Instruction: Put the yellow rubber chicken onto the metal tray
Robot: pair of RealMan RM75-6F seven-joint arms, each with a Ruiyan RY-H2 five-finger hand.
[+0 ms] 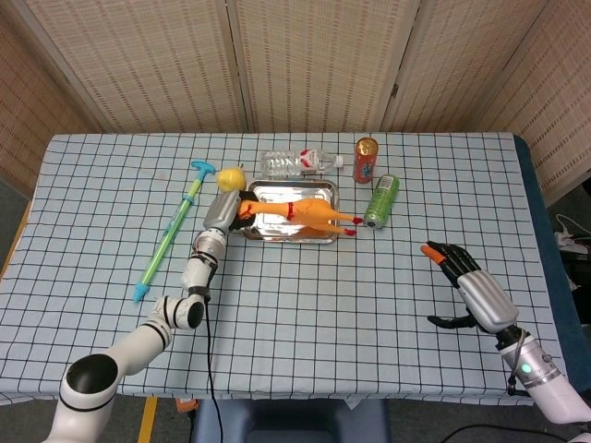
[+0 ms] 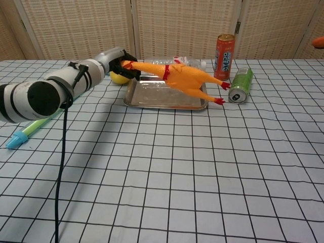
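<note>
Yellow rubber chicken (image 2: 185, 77) hangs just above the metal tray (image 2: 165, 96), its head pinched in the left hand (image 2: 122, 65) so the body can be lowered flat. Right hand (image 1: 459, 268) hovers open above the counter (image 1: 305, 305), well apart, leaving the approach free.

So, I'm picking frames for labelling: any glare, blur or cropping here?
Head view: sharp, even light, glare on the metal tray. Chest view: left robot hand holding the rubber chicken is sharp; the near forearm bulks large; the right robot hand is cropped.
</note>
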